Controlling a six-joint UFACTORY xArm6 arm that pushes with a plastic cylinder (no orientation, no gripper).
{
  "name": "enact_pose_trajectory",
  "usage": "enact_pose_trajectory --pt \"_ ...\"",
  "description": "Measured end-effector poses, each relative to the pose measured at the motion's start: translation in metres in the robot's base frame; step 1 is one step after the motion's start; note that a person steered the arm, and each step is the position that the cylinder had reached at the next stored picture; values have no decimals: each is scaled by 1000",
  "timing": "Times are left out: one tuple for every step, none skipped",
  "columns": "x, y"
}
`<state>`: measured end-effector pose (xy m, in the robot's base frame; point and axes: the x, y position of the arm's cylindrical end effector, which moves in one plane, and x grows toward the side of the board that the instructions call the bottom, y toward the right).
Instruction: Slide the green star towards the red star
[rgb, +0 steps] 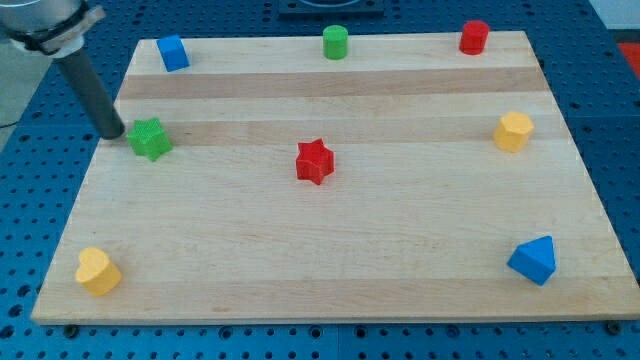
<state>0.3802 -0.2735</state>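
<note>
The green star (150, 138) lies near the board's left edge, in the upper half of the view. The red star (314, 161) lies near the middle of the board, to the right of the green star and slightly lower. My tip (112, 132) rests just left of the green star, touching or almost touching its left side. The dark rod rises from the tip toward the view's top left.
A blue block (173, 53), a green cylinder (335, 42) and a red cylinder (474, 37) stand along the top edge. A yellow hexagonal block (513, 131) sits at the right, a blue block (533, 260) at the bottom right, a yellow block (98, 271) at the bottom left.
</note>
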Motion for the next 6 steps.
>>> enact_pose_trajectory --pt "6 25" --pt "32 41" --pt "62 70" --pt "76 95" --pt "68 60" --pt "41 26"
